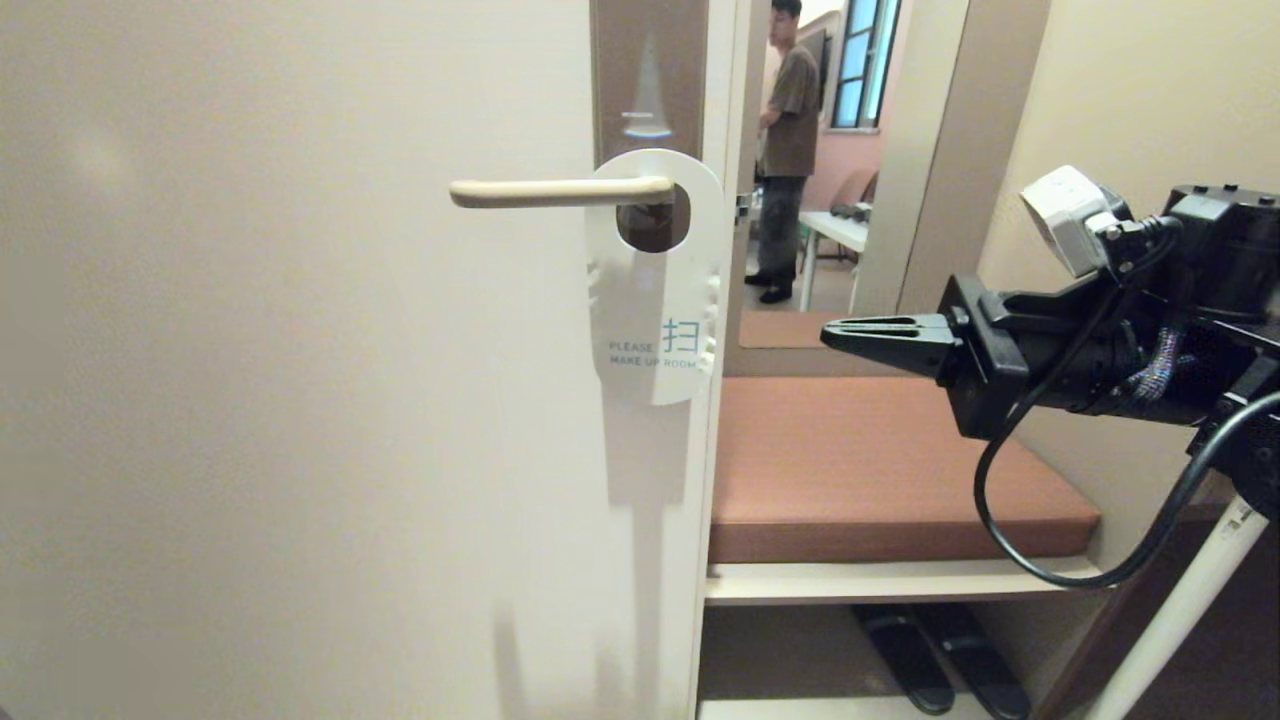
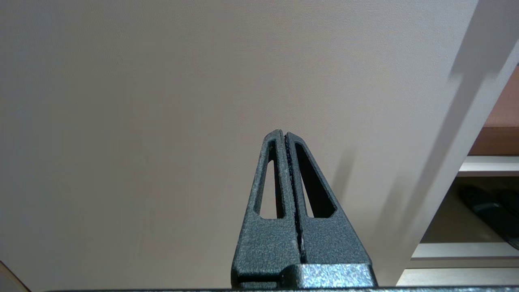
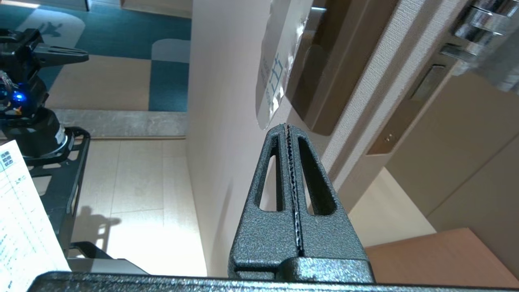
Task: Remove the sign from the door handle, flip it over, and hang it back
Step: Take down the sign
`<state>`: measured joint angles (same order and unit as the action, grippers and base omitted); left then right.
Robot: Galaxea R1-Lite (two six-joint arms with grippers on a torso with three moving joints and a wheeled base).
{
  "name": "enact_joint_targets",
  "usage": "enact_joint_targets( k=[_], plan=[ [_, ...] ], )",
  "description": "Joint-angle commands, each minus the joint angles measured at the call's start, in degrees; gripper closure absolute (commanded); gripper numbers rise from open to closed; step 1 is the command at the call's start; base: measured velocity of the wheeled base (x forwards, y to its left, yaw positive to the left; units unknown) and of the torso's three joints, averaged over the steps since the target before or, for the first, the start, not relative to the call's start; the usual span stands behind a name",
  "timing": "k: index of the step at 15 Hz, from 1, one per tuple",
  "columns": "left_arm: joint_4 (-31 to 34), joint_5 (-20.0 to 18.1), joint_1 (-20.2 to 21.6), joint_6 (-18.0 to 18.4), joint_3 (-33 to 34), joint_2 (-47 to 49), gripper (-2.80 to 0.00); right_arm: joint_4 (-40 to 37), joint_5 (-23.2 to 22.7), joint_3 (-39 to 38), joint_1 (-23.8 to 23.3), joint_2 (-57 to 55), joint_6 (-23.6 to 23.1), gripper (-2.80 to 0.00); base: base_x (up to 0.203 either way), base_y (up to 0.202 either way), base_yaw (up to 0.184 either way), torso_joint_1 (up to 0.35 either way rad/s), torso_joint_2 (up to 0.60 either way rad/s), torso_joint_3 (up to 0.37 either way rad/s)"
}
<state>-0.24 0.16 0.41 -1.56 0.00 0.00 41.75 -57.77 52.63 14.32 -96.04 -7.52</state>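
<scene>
the sign hangs on the door handle, white "please make up room" face out, flat against the door by its right edge. the right gripper points at it from the right, apart, fingers clenched on nothing. if it goes in shut like that, i reckon it just shoves the card along the lever. the left gripper sits clenched, empty, facing bare door.

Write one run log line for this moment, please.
sign: on door handle, white face out | right gripper: shut, beside sign | left gripper: shut, facing door
</scene>
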Motion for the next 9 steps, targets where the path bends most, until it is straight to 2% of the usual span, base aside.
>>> enact_joint_targets(
  k=[1, 9],
  plan=[
    [-0.02, 0.02, 0.02, -0.02, 0.00, 0.00, 0.00, 0.26, -0.32, 0.54, 0.79, -0.82, -0.04, 0.00, 0.000, 0.000, 0.000, 0.000, 0.00, 0.000],
    [-0.02, 0.02, 0.02, -0.02, 0.00, 0.00, 0.00, 0.35, -0.32, 3.20, 2.11, -3.26, -0.20, 0.00, 0.000, 0.000, 0.000, 0.000, 0.00, 0.000]
  ],
)
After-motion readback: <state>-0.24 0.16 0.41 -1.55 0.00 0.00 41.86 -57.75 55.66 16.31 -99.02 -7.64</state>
